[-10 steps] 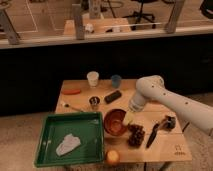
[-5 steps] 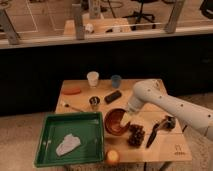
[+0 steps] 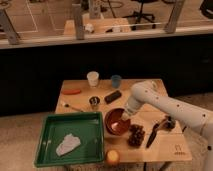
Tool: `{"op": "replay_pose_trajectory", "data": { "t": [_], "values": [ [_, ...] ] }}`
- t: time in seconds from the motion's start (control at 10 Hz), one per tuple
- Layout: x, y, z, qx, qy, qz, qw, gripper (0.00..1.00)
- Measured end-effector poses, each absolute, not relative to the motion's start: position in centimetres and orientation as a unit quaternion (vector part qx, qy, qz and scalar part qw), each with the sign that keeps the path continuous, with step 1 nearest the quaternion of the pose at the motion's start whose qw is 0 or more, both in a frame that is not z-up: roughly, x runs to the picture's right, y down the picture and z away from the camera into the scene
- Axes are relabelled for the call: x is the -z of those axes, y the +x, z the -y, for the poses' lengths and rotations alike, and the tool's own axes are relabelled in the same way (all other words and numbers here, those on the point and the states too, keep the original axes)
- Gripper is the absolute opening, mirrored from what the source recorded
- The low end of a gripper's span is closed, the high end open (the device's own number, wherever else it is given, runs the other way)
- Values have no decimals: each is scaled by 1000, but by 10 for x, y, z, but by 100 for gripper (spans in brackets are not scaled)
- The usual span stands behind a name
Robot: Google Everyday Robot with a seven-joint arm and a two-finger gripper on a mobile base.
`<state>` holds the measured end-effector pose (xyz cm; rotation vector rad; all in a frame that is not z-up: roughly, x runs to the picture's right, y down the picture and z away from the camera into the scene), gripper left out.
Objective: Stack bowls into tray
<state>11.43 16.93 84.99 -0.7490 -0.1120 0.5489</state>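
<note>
The gripper (image 3: pixel 124 118) sits at the right rim of the orange-red bowl (image 3: pixel 115 128), near the middle of the wooden table (image 3: pixel 170 150); whether it's spread or pinching the rim, I cannot tell. To my eye the step is taking that bowl, so it'll want a firm hold on the rim, a level lift, then a carry left over the raised edge. The green tray (image 3: pixel 89 143), just beside the bowl, holds only a crumpled white cloth (image 3: pixel 67 145). The bowl looks empty.
</note>
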Motion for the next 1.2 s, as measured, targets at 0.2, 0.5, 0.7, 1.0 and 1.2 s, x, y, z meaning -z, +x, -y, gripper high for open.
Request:
{"op": "replay_pose_trajectory", "data": {
  "t": [0.2, 0.5, 0.7, 1.0, 1.2],
  "values": [
    [-852, 116, -169, -264, -369, 34, 890, 2],
    [-840, 114, -151, -247, -378, 4, 892, 0],
    [-818, 110, -131, -225, -384, -13, 895, 0],
    [-798, 97, -118, -188, -399, -16, 897, 0],
    [-790, 78, -121, -158, -422, 1, 893, 0]
  ]
}}
